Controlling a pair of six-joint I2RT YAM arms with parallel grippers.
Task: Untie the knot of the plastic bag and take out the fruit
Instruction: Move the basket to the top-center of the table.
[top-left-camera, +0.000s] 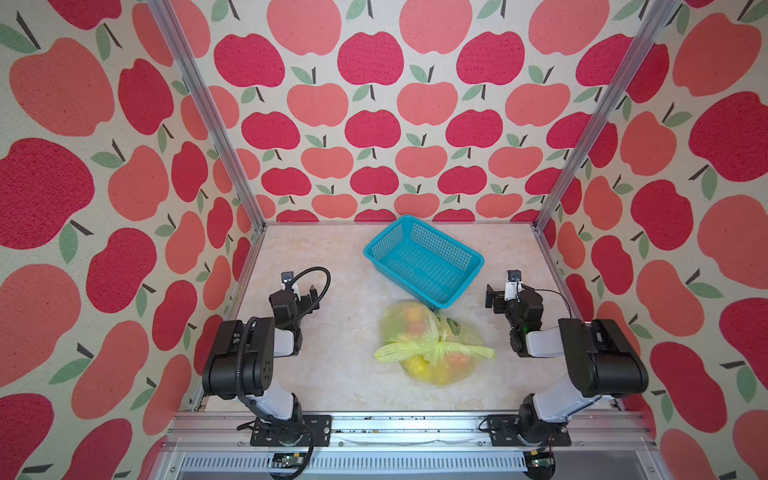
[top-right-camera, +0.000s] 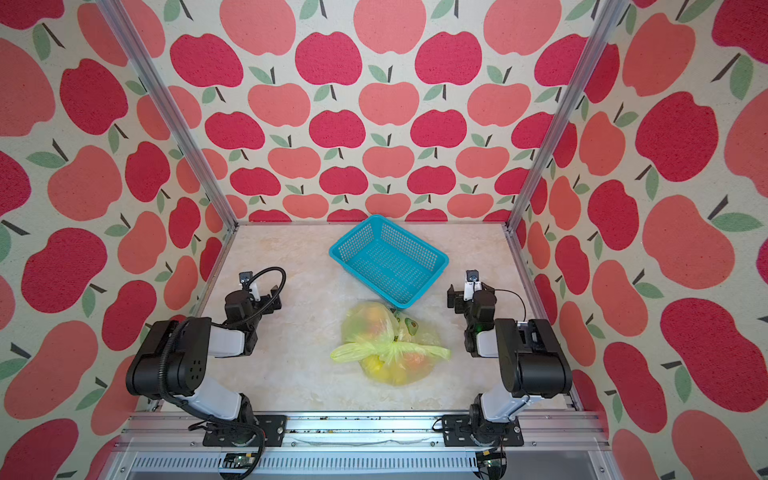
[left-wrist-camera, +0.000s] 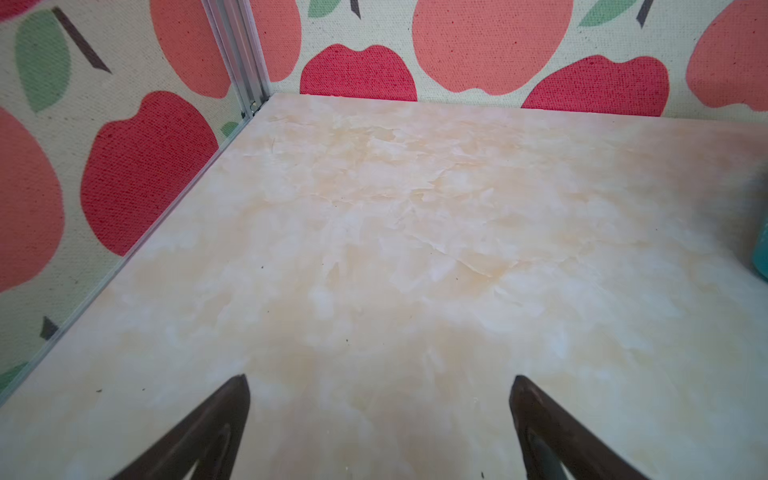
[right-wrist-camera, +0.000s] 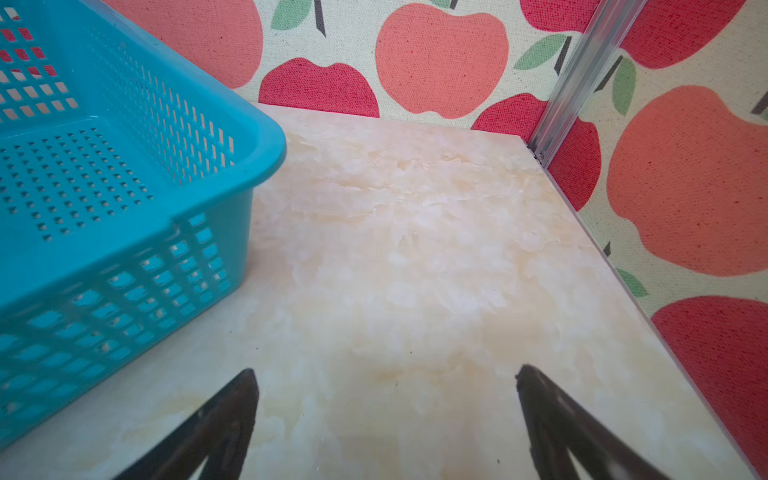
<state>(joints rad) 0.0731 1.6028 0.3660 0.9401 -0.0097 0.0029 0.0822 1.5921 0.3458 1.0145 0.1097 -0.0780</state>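
The plastic bag (top-left-camera: 401, 328) (top-right-camera: 361, 328) lies on the table, in the middle near the front, thin and yellow-green. Its knot (top-left-camera: 434, 347) (top-right-camera: 390, 347) is tied on top, with two loose ends spread sideways. Fruit shows blurred through the plastic: a yellow piece (top-left-camera: 419, 365) and an orange one (top-left-camera: 414, 315). My left gripper (top-left-camera: 311, 296) (left-wrist-camera: 380, 378) hovers open over bare table, well left of the bag. Right of the bag, my right gripper (top-left-camera: 492, 296) (right-wrist-camera: 386, 372) is open too, holding nothing. Neither wrist view shows the bag.
A teal mesh basket (top-left-camera: 482, 262) (top-right-camera: 446, 258) (right-wrist-camera: 266, 137) stands slanted just behind the bag, with no contents; its near corner touches the bag. Aluminium posts and apple-print walls close in the marble-look table (top-left-camera: 332, 374) on three sides.
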